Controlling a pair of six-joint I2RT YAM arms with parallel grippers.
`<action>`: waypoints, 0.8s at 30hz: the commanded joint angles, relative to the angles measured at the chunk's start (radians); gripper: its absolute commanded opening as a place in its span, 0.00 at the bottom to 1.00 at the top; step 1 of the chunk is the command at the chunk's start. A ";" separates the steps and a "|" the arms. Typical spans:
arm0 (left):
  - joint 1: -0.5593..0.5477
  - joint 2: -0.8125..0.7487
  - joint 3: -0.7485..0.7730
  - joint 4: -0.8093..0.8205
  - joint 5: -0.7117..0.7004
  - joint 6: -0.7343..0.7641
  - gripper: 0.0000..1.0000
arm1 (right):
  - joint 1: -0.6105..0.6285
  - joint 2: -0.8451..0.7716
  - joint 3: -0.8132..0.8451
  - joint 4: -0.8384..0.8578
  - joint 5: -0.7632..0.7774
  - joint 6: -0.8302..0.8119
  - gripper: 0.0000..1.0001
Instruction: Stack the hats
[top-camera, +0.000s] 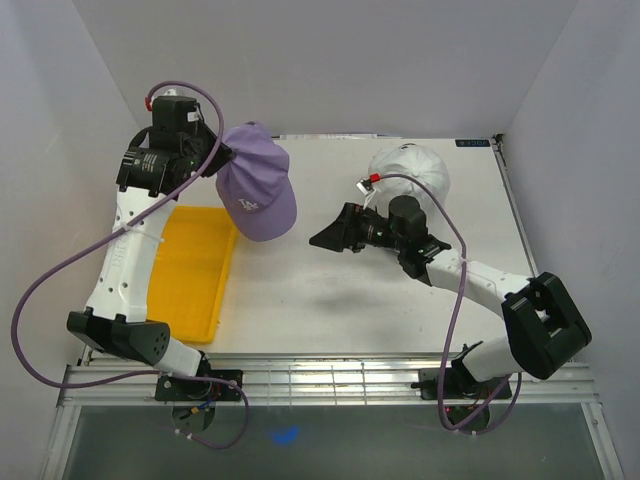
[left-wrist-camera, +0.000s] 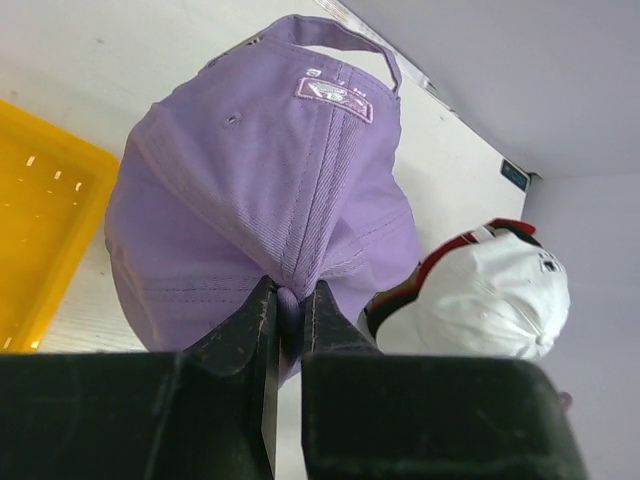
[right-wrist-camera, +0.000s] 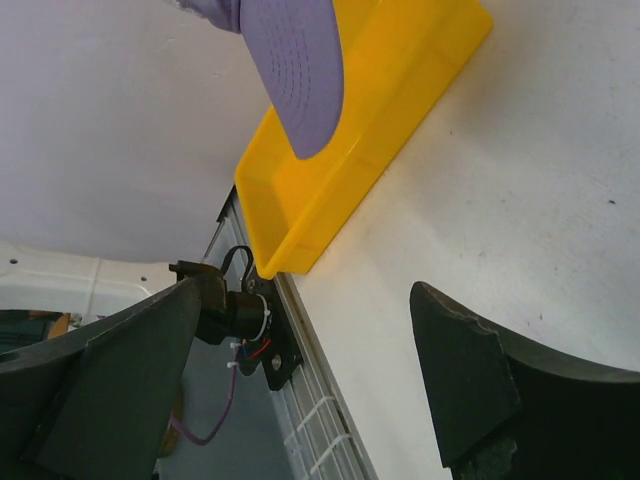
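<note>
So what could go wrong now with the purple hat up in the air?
The left gripper pinches only a small fold of the purple hat, so the hat might slip out and drop near the yellow tray instead of landing on the white hat. Also, the right gripper is open and empty close to the hanging hat, and its arm sits right beside the white hat, so the two arms might bump on the way there.

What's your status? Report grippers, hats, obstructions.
Left gripper shut on lavender cap, held aloft. Right gripper open, empty, between it and white cap. Yellow tray at left.
</note>
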 joint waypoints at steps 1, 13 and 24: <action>-0.047 -0.025 0.061 0.005 0.029 -0.062 0.00 | 0.013 0.027 0.074 0.111 -0.014 -0.016 0.91; -0.193 -0.008 0.112 0.012 0.037 -0.108 0.00 | 0.038 0.074 0.146 0.115 0.038 -0.030 0.92; -0.271 -0.004 0.136 0.020 0.008 -0.167 0.00 | 0.090 0.001 -0.027 0.258 0.199 0.051 0.91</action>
